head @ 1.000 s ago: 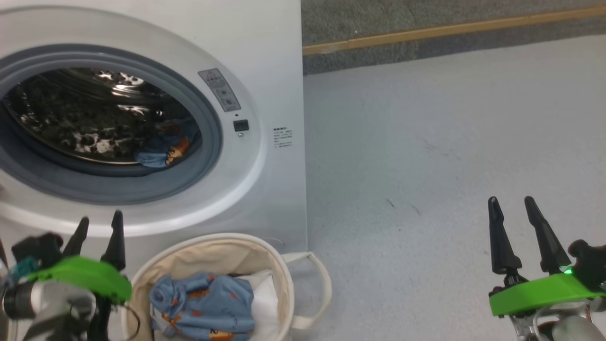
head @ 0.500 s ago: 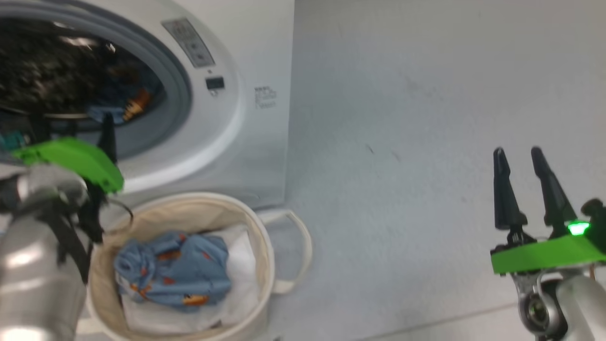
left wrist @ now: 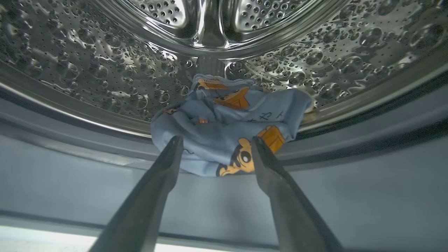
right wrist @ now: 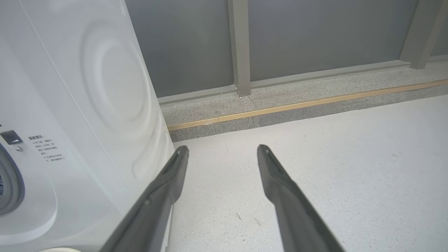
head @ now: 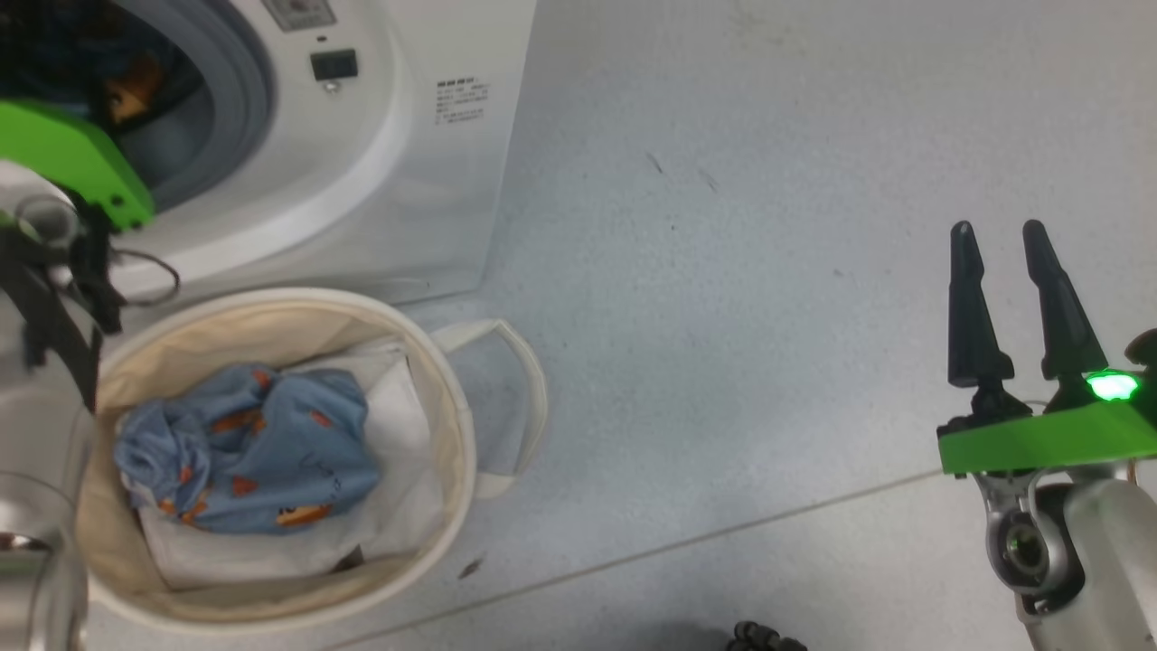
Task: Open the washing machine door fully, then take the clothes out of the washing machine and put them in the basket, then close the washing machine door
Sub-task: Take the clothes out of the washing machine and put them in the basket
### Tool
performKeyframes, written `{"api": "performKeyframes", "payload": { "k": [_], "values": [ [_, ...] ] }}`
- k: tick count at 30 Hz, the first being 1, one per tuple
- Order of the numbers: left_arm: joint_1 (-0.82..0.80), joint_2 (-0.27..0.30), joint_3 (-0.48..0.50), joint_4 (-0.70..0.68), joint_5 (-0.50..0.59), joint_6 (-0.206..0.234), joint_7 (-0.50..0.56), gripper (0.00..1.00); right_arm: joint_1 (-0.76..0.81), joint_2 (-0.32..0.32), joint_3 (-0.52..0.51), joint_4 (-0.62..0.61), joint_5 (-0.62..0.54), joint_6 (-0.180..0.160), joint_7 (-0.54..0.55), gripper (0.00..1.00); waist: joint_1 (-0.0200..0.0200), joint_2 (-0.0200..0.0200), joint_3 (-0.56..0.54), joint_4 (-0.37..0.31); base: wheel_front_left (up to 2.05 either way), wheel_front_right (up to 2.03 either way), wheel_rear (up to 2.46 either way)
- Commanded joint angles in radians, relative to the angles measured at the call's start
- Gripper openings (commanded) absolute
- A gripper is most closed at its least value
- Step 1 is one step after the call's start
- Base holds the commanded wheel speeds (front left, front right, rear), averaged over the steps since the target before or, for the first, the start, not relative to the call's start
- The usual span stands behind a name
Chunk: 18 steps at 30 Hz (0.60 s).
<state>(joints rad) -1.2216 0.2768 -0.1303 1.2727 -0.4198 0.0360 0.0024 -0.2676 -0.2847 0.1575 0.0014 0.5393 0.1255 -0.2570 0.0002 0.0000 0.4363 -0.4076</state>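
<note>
Between the wide-spread fingers of your left gripper (left wrist: 214, 143) sits the blue printed garment (left wrist: 227, 119), bunched at the front edge of the drum (left wrist: 105, 70) above the grey gasket (left wrist: 350, 196). Drive deeper, straddle the thick fold, then close; the gasket lip could snag. Another matching garment (head: 244, 452) lies in the basket (head: 452, 398) before the washing machine (head: 407, 181). Your right gripper (head: 999, 231) hangs spread, empty, over floor (head: 723, 316).

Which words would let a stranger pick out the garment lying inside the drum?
Start at the white washing machine and look into its steel drum. At the drum's front lip lies a crumpled light blue garment printed with orange cartoon animals, right before the open left hand. Unlike its lookalike lying in the cream basket, this one rests on perforated metal.
</note>
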Motion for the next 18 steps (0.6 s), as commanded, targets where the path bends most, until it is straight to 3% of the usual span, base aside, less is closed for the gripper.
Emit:
{"api": "performKeyframes", "payload": {
  "k": [1, 5, 9, 18],
  "values": [
    [-0.052, 0.058, 0.007, -0.015, 0.01, 0.026, -0.004, 1.0, -0.016, -0.007, 0.005, -0.034, 0.004, 0.005, -0.005, 1.0, -0.0002, 0.0, 0.03, -0.008, 0.0, 0.0, 0.0],
    [-0.072, 0.065, 0.01, -0.002, 0.007, 0.058, 0.027, 1.0, -0.021, -0.003, 0.006, -0.034, 0.004, 0.005, -0.005, 1.0, -0.0002, 0.0, 0.04, -0.009, 0.0, 0.0, 0.0],
    [-0.104, 0.083, -0.002, 0.006, 0.021, 0.116, 0.043, 1.0, -0.026, -0.001, 0.012, -0.032, 0.005, 0.005, -0.005, 1.0, -0.0002, 0.0, 0.05, -0.01, 0.0, 0.0, 0.0],
    [-0.147, 0.084, -0.021, 0.014, 0.022, 0.147, 0.143, 1.0, -0.027, -0.008, 0.02, -0.03, 0.006, 0.005, -0.005, 1.0, -0.0002, 0.0, 0.067, -0.006, 0.0, 0.0, 0.0]
  ]
}}
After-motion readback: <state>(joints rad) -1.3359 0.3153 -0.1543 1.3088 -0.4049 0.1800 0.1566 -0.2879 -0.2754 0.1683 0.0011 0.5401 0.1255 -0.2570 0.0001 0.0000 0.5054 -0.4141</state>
